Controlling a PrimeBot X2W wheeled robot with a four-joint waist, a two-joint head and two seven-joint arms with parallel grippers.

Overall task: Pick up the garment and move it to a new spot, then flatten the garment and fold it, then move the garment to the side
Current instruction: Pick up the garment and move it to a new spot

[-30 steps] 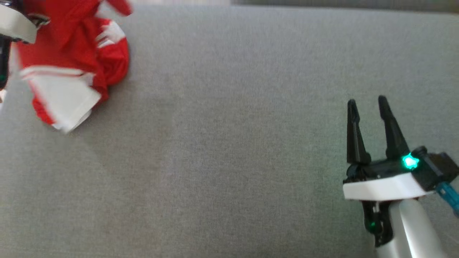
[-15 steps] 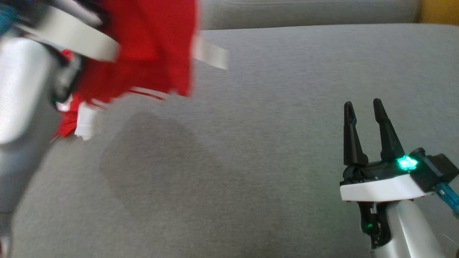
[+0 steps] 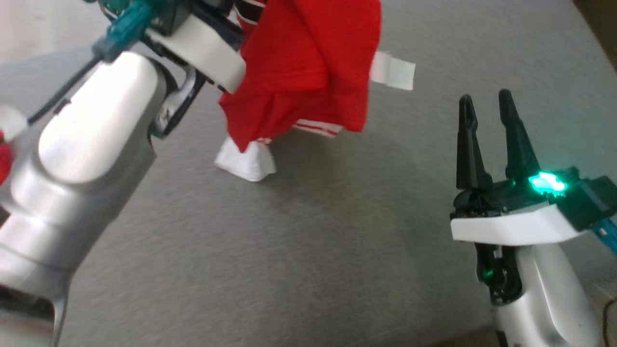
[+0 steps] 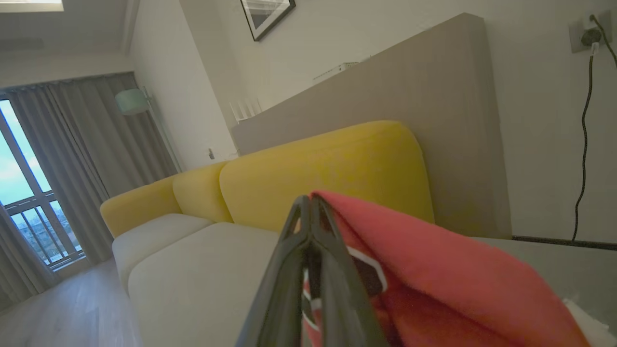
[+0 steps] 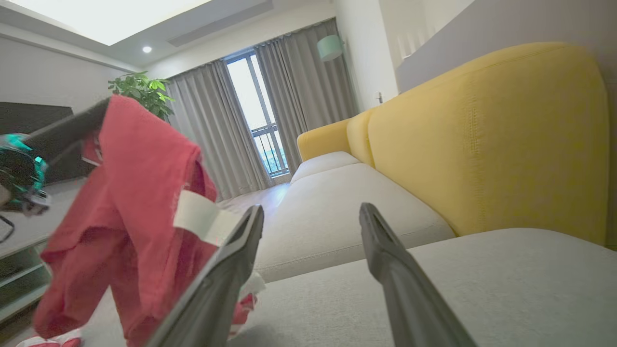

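The garment [image 3: 308,62] is red with white stripes and white hems, and it hangs bunched from my left gripper near the top of the head view. Its lowest white hem [image 3: 246,161] touches the grey cushion [image 3: 313,241]. In the left wrist view the left gripper [image 4: 308,202] is shut on a fold of the garment [image 4: 434,270], which drapes off to the right. My right gripper [image 3: 485,99] stands open and empty at the lower right, clear of the cloth. Through the right gripper [image 5: 312,209], the garment [image 5: 135,217] hangs to the left.
A yellow sofa backrest [image 5: 482,135] rises behind the grey seat cushions. The cushion's far corner lies at the upper right of the head view. A small red patch [image 3: 4,159] shows at the left edge. Curtains and a plant stand beyond.
The head camera has shifted. My left arm has carried the garment rightwards, toward the middle. The right gripper stays open.
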